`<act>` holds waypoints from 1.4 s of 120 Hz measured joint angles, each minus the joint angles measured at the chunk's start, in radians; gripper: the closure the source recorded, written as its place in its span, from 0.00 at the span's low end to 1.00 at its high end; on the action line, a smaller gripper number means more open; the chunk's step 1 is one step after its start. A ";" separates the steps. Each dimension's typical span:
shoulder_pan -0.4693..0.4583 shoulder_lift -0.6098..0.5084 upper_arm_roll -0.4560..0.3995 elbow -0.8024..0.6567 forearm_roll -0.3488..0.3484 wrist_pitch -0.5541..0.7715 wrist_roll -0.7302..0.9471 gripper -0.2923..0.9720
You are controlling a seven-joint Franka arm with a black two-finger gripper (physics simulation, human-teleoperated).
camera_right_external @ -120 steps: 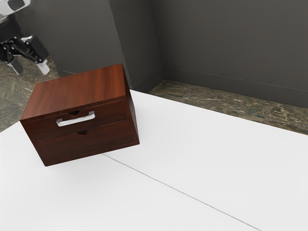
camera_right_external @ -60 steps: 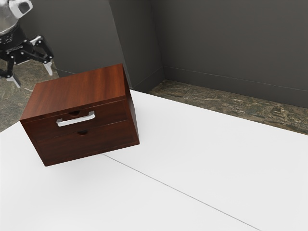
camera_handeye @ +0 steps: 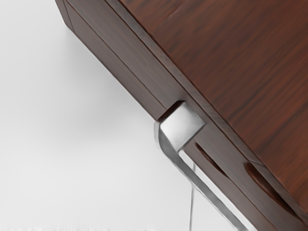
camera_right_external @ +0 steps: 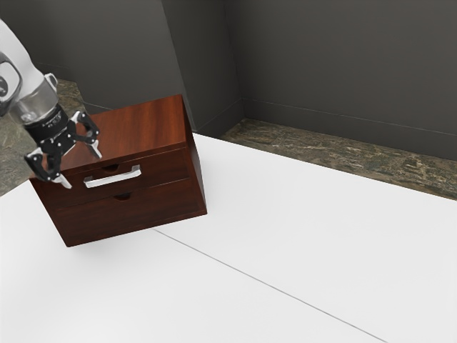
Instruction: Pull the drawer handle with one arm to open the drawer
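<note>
A dark red-brown wooden cabinet [camera_right_external: 121, 132] with two drawers stands on the white table [camera_right_external: 300, 236] at the exterior view's left. The upper drawer [camera_right_external: 153, 170] carries a silver bar handle [camera_right_external: 112, 176] and sits flush with the front. My gripper [camera_right_external: 79, 165] is open, hanging over the cabinet's front top edge just left of the handle, with its white-tipped fingers [camera_right_external: 96, 151] spread and holding nothing. Straight under the hand in the wrist view are the handle's end [camera_handeye: 180, 126] and the cabinet top [camera_handeye: 231, 57].
The lower drawer [camera_right_external: 128, 207] has only a small recess. Dark grey walls [camera_right_external: 321, 57] meet behind the table, with a marbled floor [camera_right_external: 335, 153] below them. A thin seam [camera_right_external: 271, 286] crosses the white table top.
My arm has come down from the upper left corner toward the cabinet. The gripper now hangs at the front top edge beside the handle. The cabinet and drawers have not moved.
</note>
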 joint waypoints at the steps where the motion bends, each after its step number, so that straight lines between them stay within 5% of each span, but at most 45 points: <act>1: -0.001 0.000 0.000 -0.002 0.000 0.004 -0.007 0.25; 104: -0.038 -0.075 -0.017 -0.073 0.002 0.117 -0.393 0.25; 168: -0.029 -0.243 -0.067 -0.420 0.026 0.466 -0.517 0.25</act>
